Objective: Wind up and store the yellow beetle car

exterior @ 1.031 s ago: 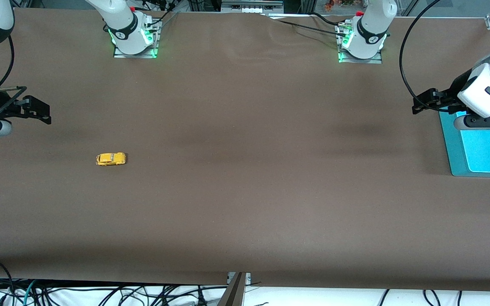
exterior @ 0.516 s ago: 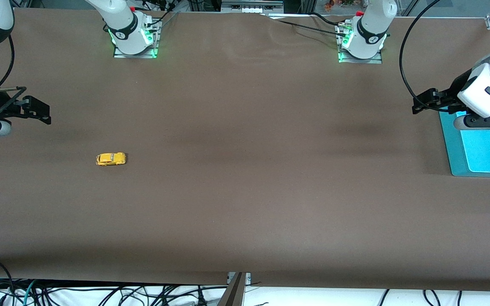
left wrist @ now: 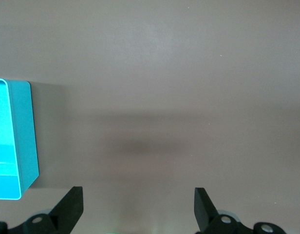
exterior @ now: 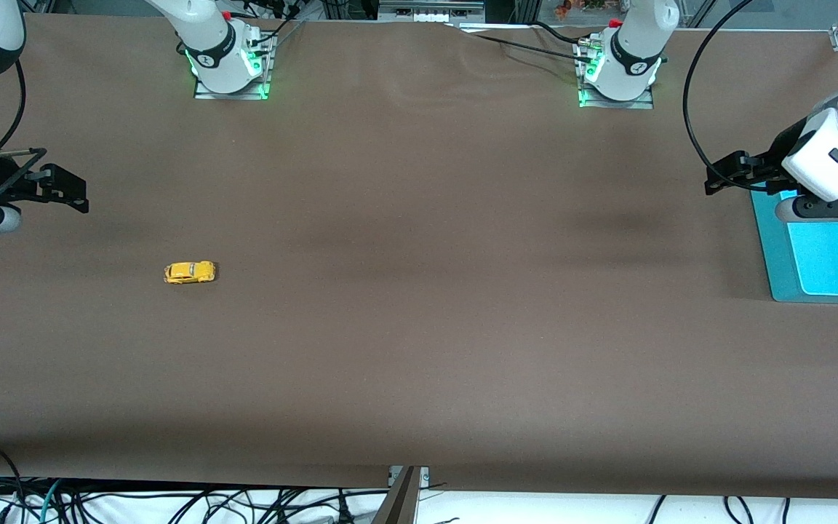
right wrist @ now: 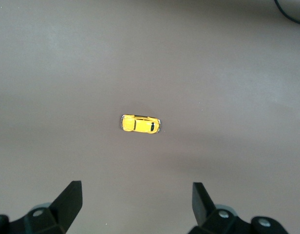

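Note:
The yellow beetle car (exterior: 190,272) stands on its wheels on the brown table, toward the right arm's end. It also shows in the right wrist view (right wrist: 140,124), lying crosswise ahead of the fingers. My right gripper (exterior: 70,192) is open and empty, up in the air at the table's edge, apart from the car. In its wrist view the right gripper (right wrist: 135,202) has its jaws wide apart. My left gripper (exterior: 726,175) is open and empty, up beside the teal bin. In its wrist view the left gripper (left wrist: 138,204) has its jaws wide apart over bare table.
A teal bin (exterior: 779,269) stands at the left arm's end of the table; its corner shows in the left wrist view (left wrist: 23,131). Both arm bases stand along the table's edge farthest from the front camera. Cables hang below the edge nearest the camera.

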`<control>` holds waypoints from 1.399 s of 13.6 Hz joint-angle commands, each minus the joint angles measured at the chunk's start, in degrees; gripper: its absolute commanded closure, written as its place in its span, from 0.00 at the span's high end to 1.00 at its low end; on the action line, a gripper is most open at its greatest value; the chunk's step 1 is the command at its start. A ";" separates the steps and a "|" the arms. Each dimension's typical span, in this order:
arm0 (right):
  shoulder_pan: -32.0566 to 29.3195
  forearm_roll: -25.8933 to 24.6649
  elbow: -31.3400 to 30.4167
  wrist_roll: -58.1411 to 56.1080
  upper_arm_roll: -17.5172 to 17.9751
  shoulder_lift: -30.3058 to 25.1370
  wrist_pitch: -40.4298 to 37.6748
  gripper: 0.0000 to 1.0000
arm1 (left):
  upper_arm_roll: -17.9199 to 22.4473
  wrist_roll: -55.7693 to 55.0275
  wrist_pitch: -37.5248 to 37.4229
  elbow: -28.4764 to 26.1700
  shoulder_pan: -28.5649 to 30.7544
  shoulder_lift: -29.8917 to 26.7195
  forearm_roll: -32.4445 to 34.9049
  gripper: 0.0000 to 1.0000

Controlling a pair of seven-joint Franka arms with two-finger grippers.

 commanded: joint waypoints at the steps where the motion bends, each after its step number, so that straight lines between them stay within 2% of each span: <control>1: -0.40 0.79 -0.26 0.29 0.47 -0.50 -0.34 1.00 | -0.32 -0.14 -1.50 2.00 -0.11 0.71 1.62 1.00; 11: 0.13 0.79 -0.26 0.38 0.74 -0.32 -0.34 1.00 | -0.32 -0.06 -1.50 2.00 -0.20 0.71 1.62 1.00; 19: 3.20 1.05 -0.61 0.11 0.82 1.87 -1.74 1.00 | -0.32 -0.14 -1.50 2.09 -0.20 0.71 1.70 1.00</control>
